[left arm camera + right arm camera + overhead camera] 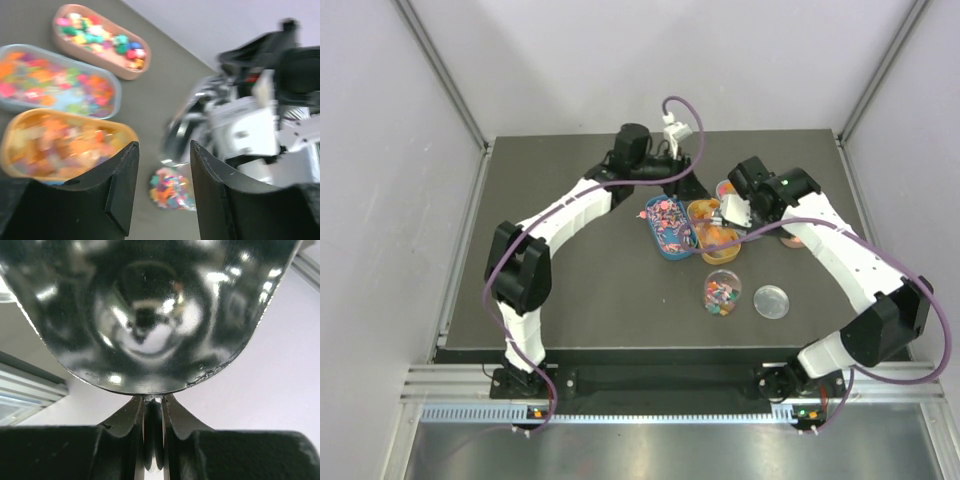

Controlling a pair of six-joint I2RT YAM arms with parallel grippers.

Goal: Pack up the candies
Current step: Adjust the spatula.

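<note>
On my left gripper (164, 148) the fingers (122, 185) stand apart with nothing between them, hanging above the table (590, 290) just beside the orange tray (20, 131). My right gripper (154, 403) is clamped tight on the thin handle of the metal scoop (150, 315), whose shiny bowl fills that wrist view. I cannot tell whether it carries anything. The left arm (570, 210) bends at its elbow near the left edge and stretches diagonally to the far centre, its wrist turned back toward the trays. The right arm (850, 260) arcs in from the right, with its wrist over the orange tray. The candies (95, 35) lie heaped in the pink tray (62, 37), the blue tray (116, 100) and the orange one, and more sit in the clear jar (722, 293) near its lid (771, 301).
</note>
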